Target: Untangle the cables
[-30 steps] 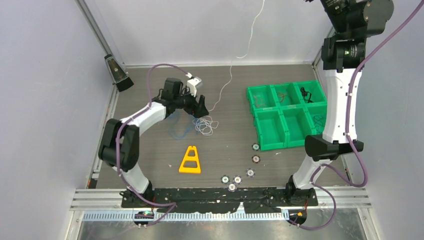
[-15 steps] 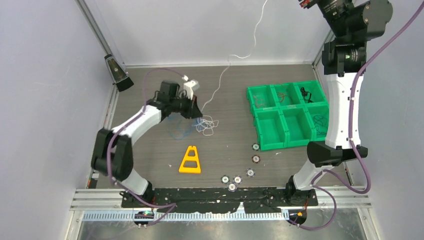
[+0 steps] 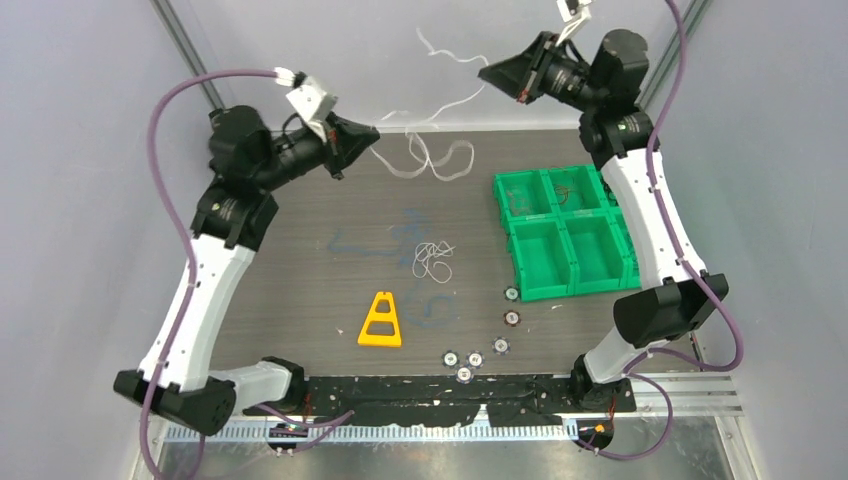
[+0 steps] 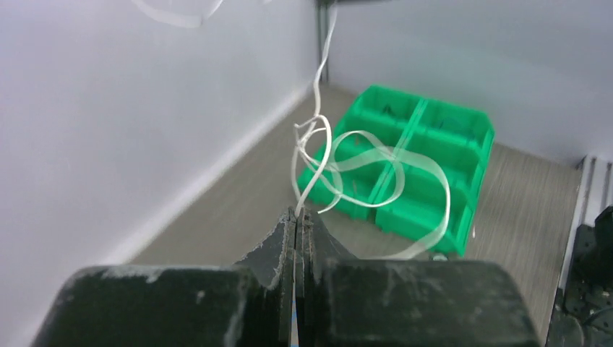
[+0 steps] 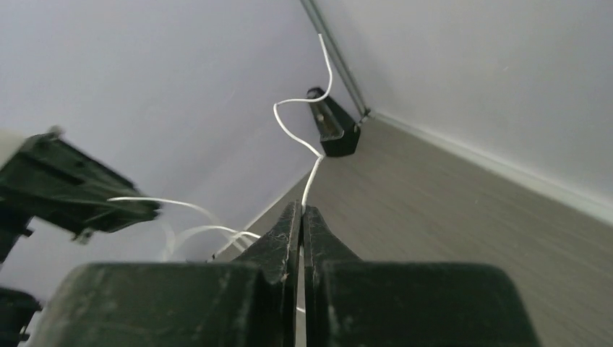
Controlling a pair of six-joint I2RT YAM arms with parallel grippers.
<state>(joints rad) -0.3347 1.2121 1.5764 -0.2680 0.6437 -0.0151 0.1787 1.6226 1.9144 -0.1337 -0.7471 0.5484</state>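
White cable (image 3: 432,152) is hanging in the air in the top view, looping loosely to the left of the green tray (image 3: 577,262) and beyond its far-left corner. The left hand (image 3: 372,134) is holding one end, raised well to the left of the tray, and the right hand (image 3: 486,72) is holding the other, raised beyond the tray's far edge. Both are too small here to show how their fingers are standing. On the counter (image 3: 300,290), a white coil (image 3: 433,259) is lying near the tray's left side, with a faint blue cable (image 3: 360,246) trailing further left of it and also curling on its near side. A yellow triangle (image 3: 381,320) is sitting further from the tray, and round chips (image 3: 475,356) are lying off the tray's near-left corner.

From the left wrist, the left hand (image 4: 297,217) is pressing its fingers together on the white cable (image 4: 319,155), which is rising in twisted loops in front of the green tray (image 4: 416,120).

From the right wrist, the right hand (image 5: 302,211) is pinching the white cable (image 5: 311,174) between its closed fingers. The strand is bending upward, and another stretch is running to the left hand (image 5: 141,210) at the left edge. The tray is out of this view.
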